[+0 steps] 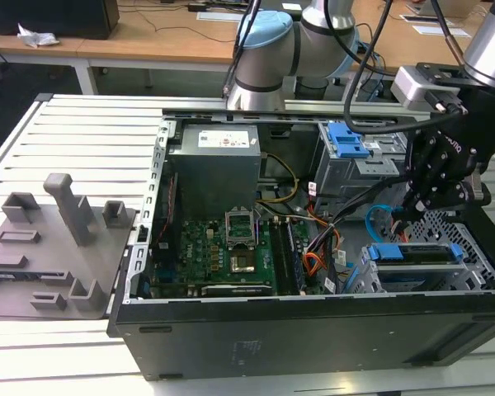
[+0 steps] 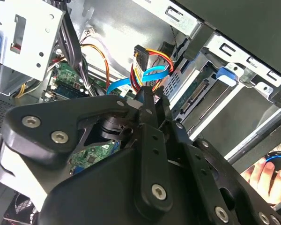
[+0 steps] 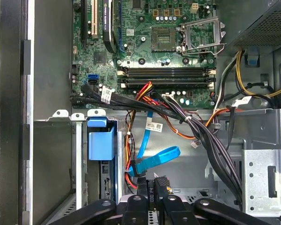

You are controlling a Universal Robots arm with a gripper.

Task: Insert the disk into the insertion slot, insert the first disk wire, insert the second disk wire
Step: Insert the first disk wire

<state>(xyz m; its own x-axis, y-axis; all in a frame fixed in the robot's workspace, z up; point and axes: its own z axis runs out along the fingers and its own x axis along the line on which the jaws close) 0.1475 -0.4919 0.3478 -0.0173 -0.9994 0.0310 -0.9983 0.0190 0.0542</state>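
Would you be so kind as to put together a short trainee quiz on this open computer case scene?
1. True or false: the disk already sits inside the insertion slot.
2. Which colour is the flat cable looping beside the gripper in the first wrist view? A red, B blue, C green.
3. Fill in: in the exterior view the gripper hangs over the end of the case on the exterior view's ____.
Key: 1 true; 2 B; 3 right.
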